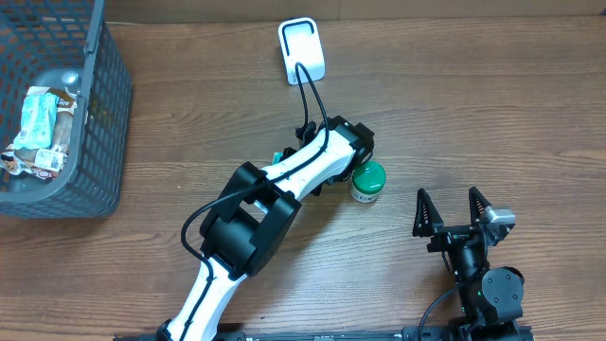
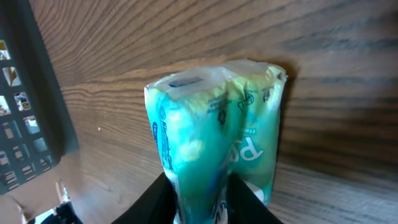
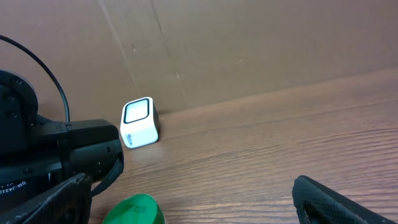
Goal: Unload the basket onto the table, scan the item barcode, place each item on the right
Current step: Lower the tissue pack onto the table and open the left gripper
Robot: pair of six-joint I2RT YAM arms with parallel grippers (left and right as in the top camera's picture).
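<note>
Plainly, the left pincer is opening around a teal plastic packet, its two dark fingers astride the wrapper at the lower end. That packet looks like the item to scan. It sits at the counter's middle, and whether it rests on the wood or hangs clear cannot be told. The white scanner stands at about 12 o'clock from it, well apart.

The grip is the main risk. The film is glossy and crumpled, with the fingers only at one end, so it may slide or sag once tilted toward the scanner. No barcode shows in the wrist view, so the code may face the wrong way or lie in a crease, and the scan would fail. A green-lidded jar stands just beside the arm's wrist at 5 o'clock, where a sweeping turn could knock it over. The arm's black cable loops toward the scanner and could snag.

The right pincer waits at 4 o'clock, jaws spread wide and empty.

The counter is brown wood grain. A dark wire basket holding more packets sits at its 9 o'clock edge. Behind the scanner rises a plain brown panel with faint seams.
</note>
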